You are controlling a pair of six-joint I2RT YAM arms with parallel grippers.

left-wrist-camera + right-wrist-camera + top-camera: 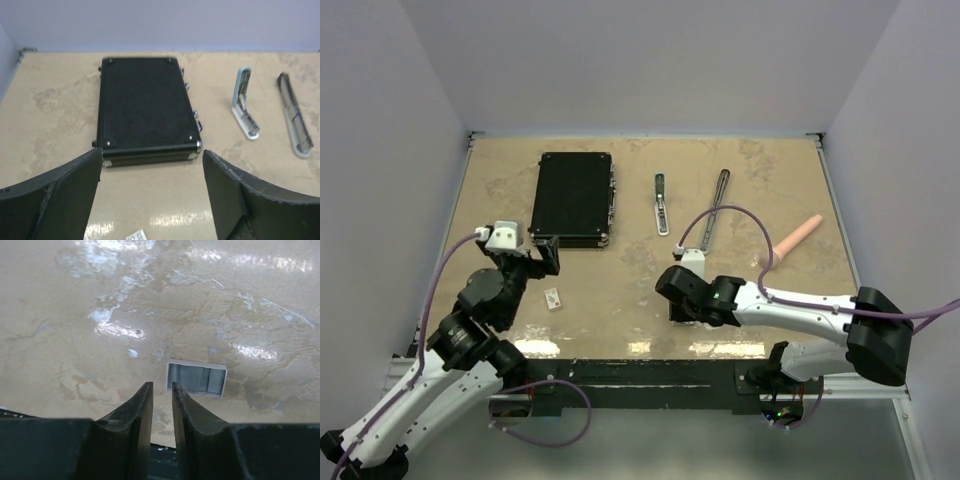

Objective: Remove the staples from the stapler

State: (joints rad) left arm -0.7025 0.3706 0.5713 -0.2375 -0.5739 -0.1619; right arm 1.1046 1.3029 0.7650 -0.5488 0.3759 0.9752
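Seeing right pincer (161,386) low over tabletop (75,315), near front edge, about midway along it. Fingers almost together, slim gap, nothing between them. Staples (196,379) lie flat on tabletop just beyond its fingertips; we cannot tell whether they touch. We note left pincer (152,157) spread wide, empty, facing black case (145,105) toward far left corner. Stapler (661,204) lies opened up right of case, toward far edge. Pink cylinder (795,240) toward right edge.
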